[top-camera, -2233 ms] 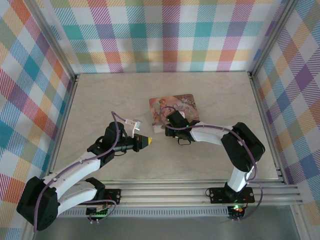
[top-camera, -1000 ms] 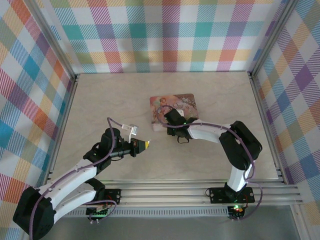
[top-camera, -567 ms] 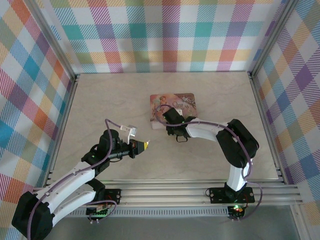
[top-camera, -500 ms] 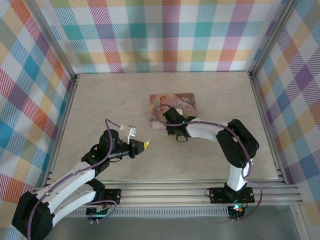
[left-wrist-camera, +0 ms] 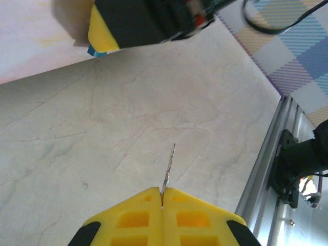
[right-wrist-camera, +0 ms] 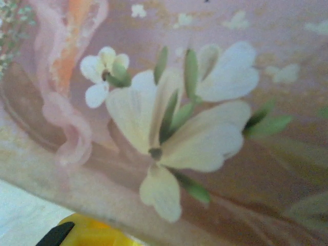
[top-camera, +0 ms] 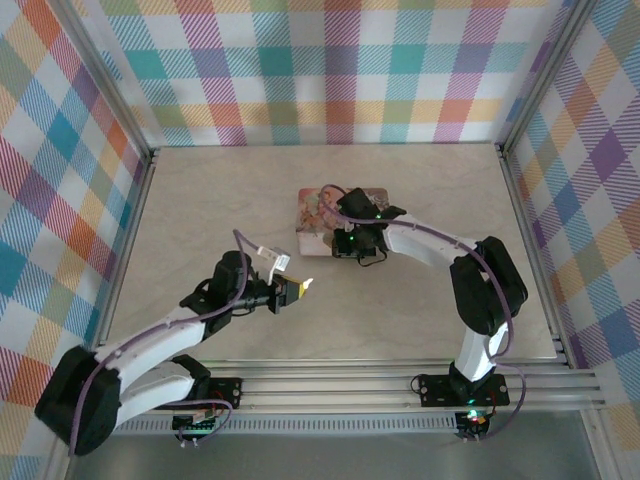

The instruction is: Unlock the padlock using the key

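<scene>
from above, you had the left gripper (top-camera: 292, 290) pinched together on the key (top-camera: 306, 285), its blade aimed toward the pink tin (top-camera: 318, 212), near it but apart, over the bare table (top-camera: 200, 200). the right gripper (top-camera: 352, 243) sat at the tin's near edge. you couldn't tell whether it was apart or clamped on something, and the padlock was too small and too covered by that arm to pick out. in the left wrist view, the fingers (left-wrist-camera: 133, 218) met flush on the key (left-wrist-camera: 168, 166), blade clear of the table (left-wrist-camera: 102, 128). ahead, under the right gripper's yellow finger (left-wrist-camera: 105, 33), a teal-blue sliver looked like the padlock (left-wrist-camera: 95, 52), just beside the tin's edge (left-wrist-camera: 25, 46). its keyhole and shackle were hidden. in the right wrist view, the tin's flowered lid (right-wrist-camera: 205, 128) was blurred and very close, with a corner of one yellow finger (right-wrist-camera: 92, 230) at the bottom, so that gripper's hold went unconfirmed. i'd judge you were at the approach: key in hand, not yet inserted. the next move called for lining the blade up with a keyhole you couldn't see, while the padlock was kept steady.
</scene>
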